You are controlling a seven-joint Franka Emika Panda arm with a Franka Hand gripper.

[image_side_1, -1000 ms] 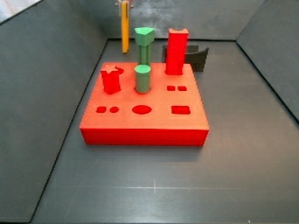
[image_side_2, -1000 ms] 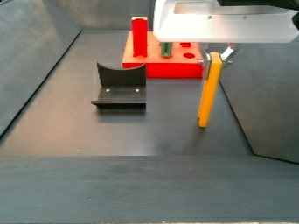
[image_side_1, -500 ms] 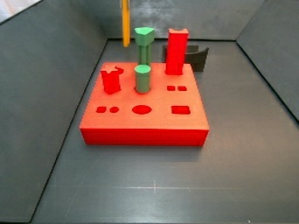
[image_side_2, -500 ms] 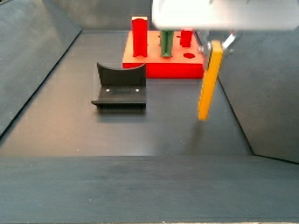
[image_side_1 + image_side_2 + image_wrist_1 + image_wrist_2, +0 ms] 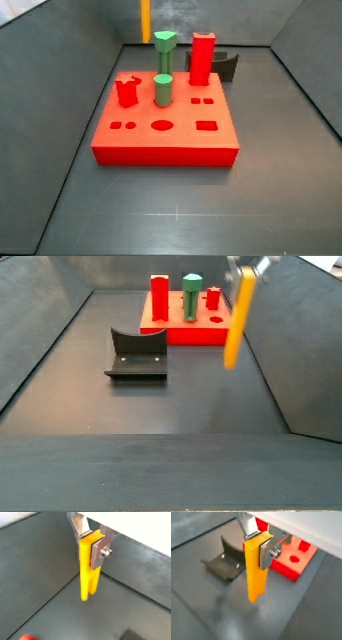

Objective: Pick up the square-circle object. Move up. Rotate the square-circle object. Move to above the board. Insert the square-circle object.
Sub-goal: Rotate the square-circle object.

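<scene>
Gripper [image 5: 92, 543] fingers clamp the square-circle object [image 5: 88, 569] by its top end; the stiff, light-looking bar hangs upright at upper right, off the floor, beside the board [image 5: 201, 328].

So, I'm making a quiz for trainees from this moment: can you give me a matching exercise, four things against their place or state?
Things:
1. square-circle object
2. fixture
3. red pillar
4. board

Places or states:
A. lying on the floor, holes in its top
B. hanging upright in the gripper, jaws shut on it, clear of the floor
C. standing in the board
D. on the floor beside the board

Pairs: 1-B, 2-D, 3-C, 4-A
</scene>
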